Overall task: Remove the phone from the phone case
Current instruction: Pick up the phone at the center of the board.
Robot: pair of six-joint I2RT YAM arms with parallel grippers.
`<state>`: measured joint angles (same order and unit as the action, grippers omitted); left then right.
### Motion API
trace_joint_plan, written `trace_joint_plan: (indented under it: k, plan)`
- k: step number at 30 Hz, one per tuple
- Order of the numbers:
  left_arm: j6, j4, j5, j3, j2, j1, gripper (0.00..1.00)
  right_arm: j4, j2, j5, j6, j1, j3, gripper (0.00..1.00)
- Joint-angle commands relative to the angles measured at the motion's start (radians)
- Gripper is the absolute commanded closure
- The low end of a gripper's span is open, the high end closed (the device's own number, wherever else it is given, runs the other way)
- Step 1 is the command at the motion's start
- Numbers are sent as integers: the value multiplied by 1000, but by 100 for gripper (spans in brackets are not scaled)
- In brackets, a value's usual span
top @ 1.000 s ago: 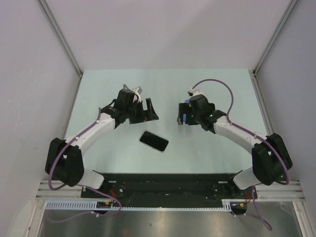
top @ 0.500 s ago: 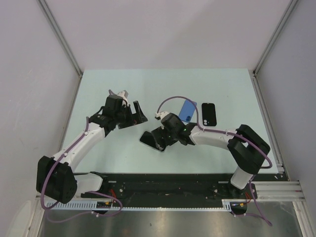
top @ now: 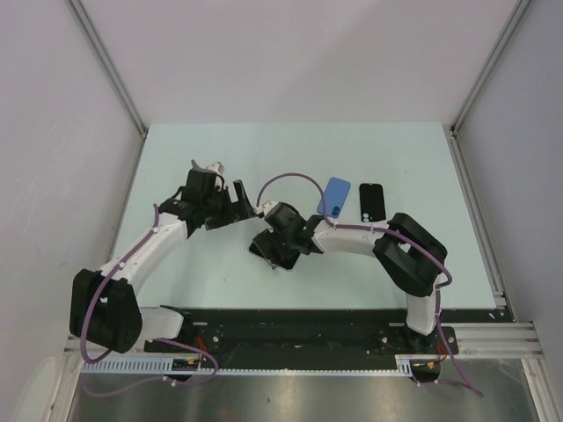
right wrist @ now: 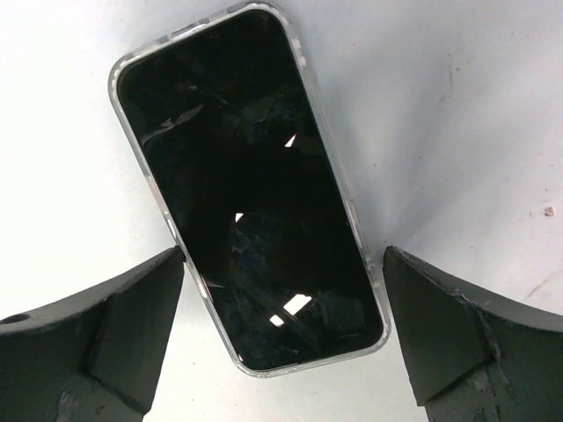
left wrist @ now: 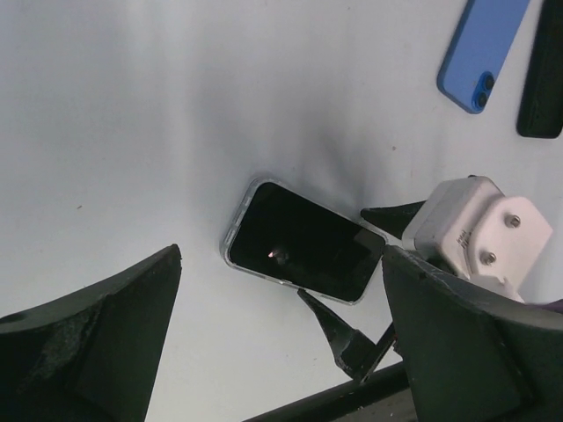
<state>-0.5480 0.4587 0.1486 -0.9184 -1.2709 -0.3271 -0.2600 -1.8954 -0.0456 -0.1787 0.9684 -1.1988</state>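
A black-screened phone in a clear case [right wrist: 251, 189] lies flat near the middle of the table. It also shows in the left wrist view [left wrist: 303, 242] and, mostly covered by the right arm, in the top view [top: 258, 248]. My right gripper [right wrist: 281, 343] is open, low over the phone, with a finger on each side of its near end; it also shows in the top view [top: 274, 252]. My left gripper [left wrist: 281, 352] is open and empty, above the table just left and beyond the phone, as the top view [top: 246, 204] shows.
A blue phone and a black phone-shaped item [top: 371, 203] lie side by side on the table to the right; both also show in the left wrist view, the blue one [left wrist: 482, 53] and the black one [left wrist: 541, 79]. White walls enclose the table.
My right gripper has moved left from the right-centre of the table to over the phone. The blue phone and black item now lie on the table. My left gripper shifted slightly.
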Motion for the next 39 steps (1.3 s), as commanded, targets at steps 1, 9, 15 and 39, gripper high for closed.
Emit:
trace_joint_plan:
  k: [1, 9, 15, 39]
  plan:
    - [-1, -34, 71, -42, -28, 23, 0, -62, -57, -8, 67, 43, -42, 0]
    - [-7, -51, 106, -33, -45, 65, 0, -137, -122, -80, 62, 68, -56, 0]
    - [-44, -77, 173, -33, -113, 68, 0, -196, -145, -135, 19, 92, -35, 1]
    - [-262, -224, 483, 269, -33, 152, 0, 82, 27, 208, -347, -49, 80, 58]
